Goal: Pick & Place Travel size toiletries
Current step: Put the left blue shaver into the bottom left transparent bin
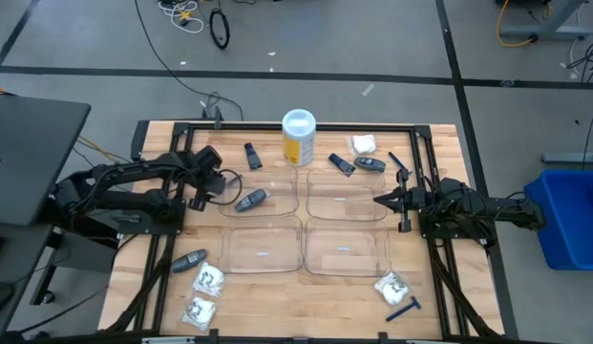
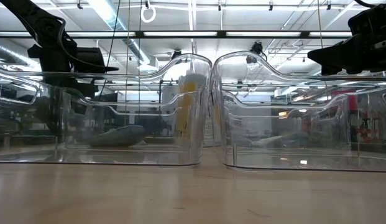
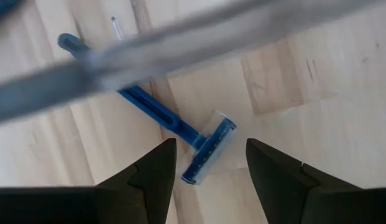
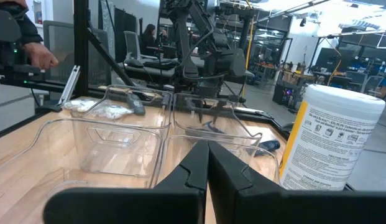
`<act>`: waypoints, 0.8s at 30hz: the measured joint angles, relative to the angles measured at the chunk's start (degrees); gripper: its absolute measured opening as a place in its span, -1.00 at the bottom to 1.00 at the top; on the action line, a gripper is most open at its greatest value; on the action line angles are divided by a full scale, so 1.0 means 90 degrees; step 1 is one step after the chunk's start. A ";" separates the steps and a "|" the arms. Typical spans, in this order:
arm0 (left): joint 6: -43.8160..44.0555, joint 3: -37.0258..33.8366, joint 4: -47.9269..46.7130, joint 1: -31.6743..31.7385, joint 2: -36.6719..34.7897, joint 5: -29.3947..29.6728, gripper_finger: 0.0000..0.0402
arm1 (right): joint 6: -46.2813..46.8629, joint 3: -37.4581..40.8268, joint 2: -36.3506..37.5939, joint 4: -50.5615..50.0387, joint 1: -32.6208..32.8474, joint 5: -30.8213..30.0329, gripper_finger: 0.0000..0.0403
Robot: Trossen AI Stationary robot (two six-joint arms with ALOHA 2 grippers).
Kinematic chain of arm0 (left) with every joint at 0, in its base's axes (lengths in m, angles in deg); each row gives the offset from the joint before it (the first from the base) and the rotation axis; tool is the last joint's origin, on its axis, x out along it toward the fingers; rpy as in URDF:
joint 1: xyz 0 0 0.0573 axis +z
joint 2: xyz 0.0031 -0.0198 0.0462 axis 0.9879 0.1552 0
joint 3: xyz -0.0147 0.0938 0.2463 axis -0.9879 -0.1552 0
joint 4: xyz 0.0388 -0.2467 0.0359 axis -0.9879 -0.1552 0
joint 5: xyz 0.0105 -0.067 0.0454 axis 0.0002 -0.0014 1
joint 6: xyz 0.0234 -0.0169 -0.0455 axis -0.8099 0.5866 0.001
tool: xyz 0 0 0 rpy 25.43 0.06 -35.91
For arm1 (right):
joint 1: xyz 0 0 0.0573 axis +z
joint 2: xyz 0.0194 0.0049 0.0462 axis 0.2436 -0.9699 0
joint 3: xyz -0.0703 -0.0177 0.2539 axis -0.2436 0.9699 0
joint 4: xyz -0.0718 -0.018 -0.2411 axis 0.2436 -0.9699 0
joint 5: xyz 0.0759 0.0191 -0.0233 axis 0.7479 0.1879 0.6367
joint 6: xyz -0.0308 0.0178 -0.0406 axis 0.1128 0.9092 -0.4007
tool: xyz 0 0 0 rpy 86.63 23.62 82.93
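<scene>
A blue razor [image 3: 180,127] lies flat on the wood by the left side of the far left clear tray [image 1: 277,212]. My left gripper [image 3: 210,169] hangs over it, open, pointing steeply down. Its fingers stand on either side of the razor's head [image 3: 209,151], and I see no touch. A grey oval stick [image 1: 251,200] lies in that tray. My right gripper [image 1: 377,201] waits shut and level over the far right tray [image 1: 346,215]. More toiletries lie loose: packets [image 1: 210,279] and a stick [image 1: 189,259] at the near left, a packet [image 1: 393,285] and a razor [image 1: 403,309] at the near right.
Four clear trays fill the table's middle. A yellow canister [image 1: 298,137] with a white lid stands at the far edge, with dark tubes [image 1: 251,155], a stick [image 1: 370,164] and a packet [image 1: 363,144] around it. A blurred grey bar [image 3: 180,46] crosses the left wrist view.
</scene>
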 joint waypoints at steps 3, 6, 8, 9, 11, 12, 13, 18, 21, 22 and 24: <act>-0.0002 0.0000 -0.0027 0.0000 0.0000 -0.0006 0.00 | 0.0000 0.0000 0.0000 -0.0002 0.0000 0.0000 -0.94; -0.0002 0.0000 -0.0038 0.0000 0.0000 -0.0004 -0.03 | 0.0000 0.0000 0.0000 -0.0002 0.0000 -0.0001 -0.94; -0.0016 0.0000 -0.0055 0.0000 0.0000 0.0003 -0.08 | 0.0000 0.0001 0.0000 0.0000 -0.0001 -0.0002 -0.94; -0.0040 0.0000 -0.0069 0.0000 0.0000 0.0007 -0.11 | 0.0000 0.0000 0.0000 -0.0001 -0.0001 -0.0002 -0.94; -0.0085 0.0000 -0.0102 0.0000 0.0000 0.0011 -0.17 | 0.0000 -0.0001 0.0000 0.0000 -0.0001 -0.0002 -0.94; -0.0092 0.0000 -0.0107 0.0000 0.0000 0.0012 -0.21 | 0.0000 0.0001 0.0000 -0.0001 0.0000 -0.0002 -0.94; -0.0105 0.0000 -0.0107 0.0000 0.0000 0.0016 -0.25 | 0.0000 -0.0001 0.0000 -0.0002 0.0000 0.0001 -0.94; -0.0172 0.0000 -0.0102 0.0000 -0.0003 0.0061 -0.42 | 0.0000 0.0000 0.0000 -0.0002 0.0000 -0.0001 -0.94; -0.0175 0.0000 -0.0107 0.0000 -0.0003 0.0084 -0.51 | 0.0000 0.0001 0.0000 -0.0001 -0.0001 -0.0002 -0.94; -0.0177 0.0000 -0.0107 0.0000 0.0000 0.0097 -0.53 | 0.0000 0.0000 0.0000 0.0000 -0.0001 0.0000 -0.94; -0.0192 -0.0008 -0.0109 -0.0002 0.0005 0.0172 -0.58 | 0.0000 -0.0001 0.0000 -0.0001 0.0000 -0.0002 -0.94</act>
